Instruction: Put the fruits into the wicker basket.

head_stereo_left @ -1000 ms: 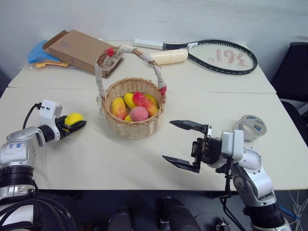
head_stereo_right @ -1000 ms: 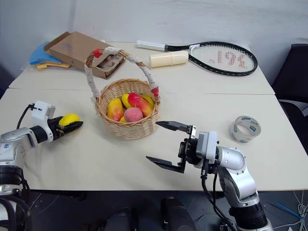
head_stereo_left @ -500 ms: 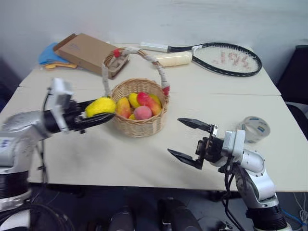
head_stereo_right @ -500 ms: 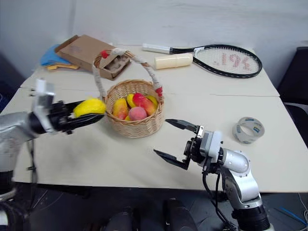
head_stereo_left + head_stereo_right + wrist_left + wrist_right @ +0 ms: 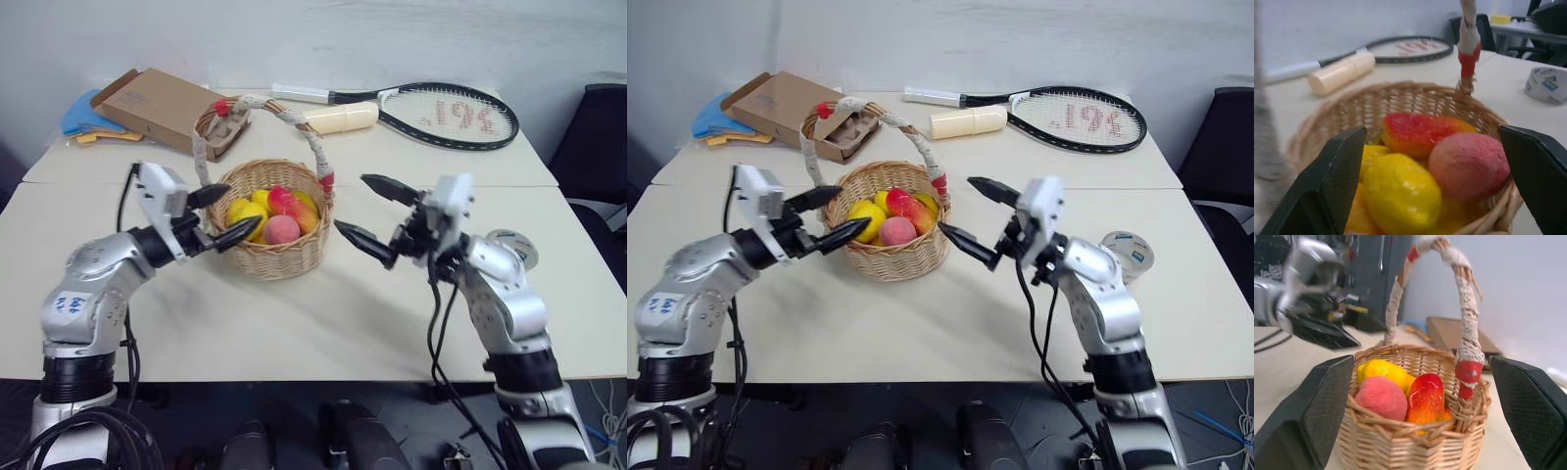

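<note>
Open grippers flank a filled wicker basket (image 5: 270,227) on the counter (image 5: 323,313).

Left gripper (image 5: 224,214), jaws spread and empty, hangs at the rim; lemon (image 5: 1400,193), mango (image 5: 1418,132) and peach (image 5: 1469,165) lie inside. Right gripper (image 5: 376,215) gapes just beside.

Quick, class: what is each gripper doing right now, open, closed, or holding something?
Left gripper: open, empty, at the round tan wicker basket.
Right gripper: open, empty, beside the same basket.

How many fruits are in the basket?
4 that I can see, all inside the basket: a yellow lemon, a red-orange mango, a pink peach, and another yellow fruit behind. More may be hidden underneath.
</note>
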